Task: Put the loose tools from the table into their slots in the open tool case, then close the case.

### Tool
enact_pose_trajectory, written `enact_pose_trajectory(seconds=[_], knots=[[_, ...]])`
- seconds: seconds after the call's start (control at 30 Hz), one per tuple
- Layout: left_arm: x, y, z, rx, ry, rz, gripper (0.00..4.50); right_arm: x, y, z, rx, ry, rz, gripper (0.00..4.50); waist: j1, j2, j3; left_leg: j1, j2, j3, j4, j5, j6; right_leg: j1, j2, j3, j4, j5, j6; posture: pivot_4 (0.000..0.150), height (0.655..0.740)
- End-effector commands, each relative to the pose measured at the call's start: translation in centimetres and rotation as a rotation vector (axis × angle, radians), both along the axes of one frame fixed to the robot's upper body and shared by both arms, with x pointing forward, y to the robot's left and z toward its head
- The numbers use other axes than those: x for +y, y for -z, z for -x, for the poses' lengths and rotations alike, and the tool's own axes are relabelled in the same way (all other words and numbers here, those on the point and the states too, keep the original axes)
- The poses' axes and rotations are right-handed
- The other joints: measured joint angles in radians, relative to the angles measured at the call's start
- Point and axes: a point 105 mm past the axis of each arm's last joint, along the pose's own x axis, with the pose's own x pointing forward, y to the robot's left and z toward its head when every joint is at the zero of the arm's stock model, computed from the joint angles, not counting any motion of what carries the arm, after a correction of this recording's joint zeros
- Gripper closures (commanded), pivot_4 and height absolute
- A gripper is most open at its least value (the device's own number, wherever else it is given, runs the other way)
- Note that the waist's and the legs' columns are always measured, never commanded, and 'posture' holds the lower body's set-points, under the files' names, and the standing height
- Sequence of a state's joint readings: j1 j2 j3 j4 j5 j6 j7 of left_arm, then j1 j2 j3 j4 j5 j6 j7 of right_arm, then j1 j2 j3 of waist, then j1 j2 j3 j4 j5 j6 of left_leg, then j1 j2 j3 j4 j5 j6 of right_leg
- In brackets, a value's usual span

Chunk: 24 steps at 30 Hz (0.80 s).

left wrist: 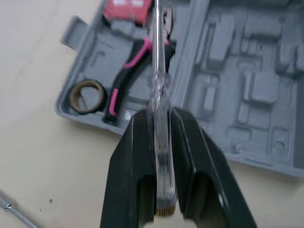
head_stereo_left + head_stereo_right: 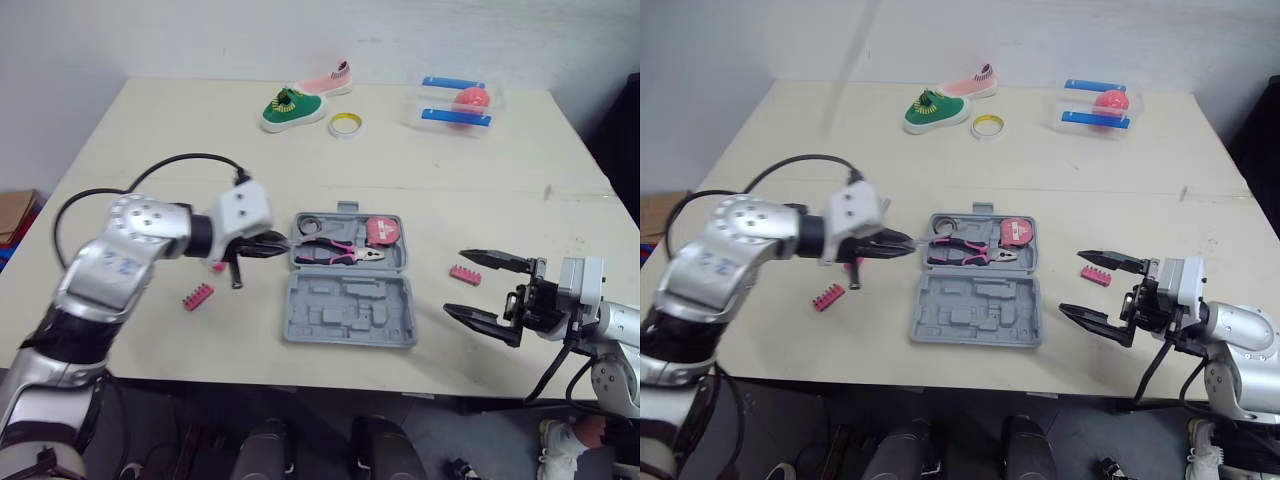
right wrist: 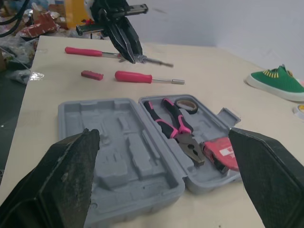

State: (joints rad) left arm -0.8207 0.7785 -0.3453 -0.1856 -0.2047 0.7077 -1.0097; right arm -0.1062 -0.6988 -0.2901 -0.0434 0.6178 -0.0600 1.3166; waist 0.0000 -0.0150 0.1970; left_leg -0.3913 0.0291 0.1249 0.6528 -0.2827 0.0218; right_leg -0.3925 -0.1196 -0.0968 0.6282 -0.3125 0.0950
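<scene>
The grey tool case (image 2: pixel 345 312) lies open mid-table. Its far half holds pink-handled pliers (image 2: pixel 338 251), a red tape measure (image 2: pixel 381 232) and a small tape roll (image 2: pixel 309 224). The near half shows bare moulded slots. My left gripper (image 2: pixel 273 246) hovers at the case's left edge, shut on a clear-handled screwdriver (image 1: pixel 157 80) whose shaft points over the pliers. Two red-handled screwdrivers (image 3: pixel 134 77) (image 3: pixel 88 51) lie left of the case, along with a red bit holder (image 2: pixel 197 296). Another red bit holder (image 2: pixel 464 273) lies right of the case. My right gripper (image 2: pixel 488 290) stands open beside it, holding nothing.
At the table's far side are a green shoe (image 2: pixel 292 108), a pink shoe (image 2: pixel 330 80), a yellow tape ring (image 2: pixel 346 124) and a clear box (image 2: pixel 456 105) with blue bars and a pink ball. The table's front edge runs just below the case.
</scene>
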Motion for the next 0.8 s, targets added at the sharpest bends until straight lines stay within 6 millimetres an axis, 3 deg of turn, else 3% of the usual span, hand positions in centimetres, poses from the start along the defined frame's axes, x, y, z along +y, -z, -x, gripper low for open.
enact_pose_trajectory(seconds=[0.03, 0.2, 0.5, 0.8], knots=[[-1.8, 0.8, -0.6, 0.006, 0.043, -0.091, 4.48, -0.5, -1.2, 0.4, -0.057, 0.012, 0.009, 0.00, 0.000, 0.000, 0.000, 0.000, 0.001, 0.001, 0.000, 0.000, 0.000, 0.000, 0.001, 0.001, 0.000, 0.000, 0.000, 0.150, 0.7400], [-3.5, 2.7, -1.2, -0.021, 0.121, -0.230, 4.48, -0.5, -1.5, 0.8, -0.068, 0.029, -0.007, 0.00, 0.000, 0.000, 0.000, 0.000, 0.002, 0.000, 0.003, 0.000, 0.000, 0.000, 0.003, 0.003, 0.000, 0.000, 0.000, 0.150, 0.7400], [-6.1, 2.8, -1.9, -0.039, 0.129, -0.251, 4.48, -0.6, -0.9, 1.0, -0.060, 0.073, -0.024, 0.00, 0.003, 0.000, 0.000, -0.001, 0.002, -0.001, 0.006, -0.001, 0.001, 0.000, 0.003, 0.004, 0.000, 0.000, 0.000, 0.150, 0.7400], [-5.5, 3.6, -1.2, 0.010, 0.135, -0.296, 4.48, -0.7, -0.7, 1.2, -0.060, 0.084, -0.029, 0.00, 0.001, 0.000, 0.000, -0.002, 0.003, -0.002, 0.008, -0.001, 0.001, 0.000, 0.003, 0.004, 0.001, 0.000, 0.000, 0.150, 0.7400]])
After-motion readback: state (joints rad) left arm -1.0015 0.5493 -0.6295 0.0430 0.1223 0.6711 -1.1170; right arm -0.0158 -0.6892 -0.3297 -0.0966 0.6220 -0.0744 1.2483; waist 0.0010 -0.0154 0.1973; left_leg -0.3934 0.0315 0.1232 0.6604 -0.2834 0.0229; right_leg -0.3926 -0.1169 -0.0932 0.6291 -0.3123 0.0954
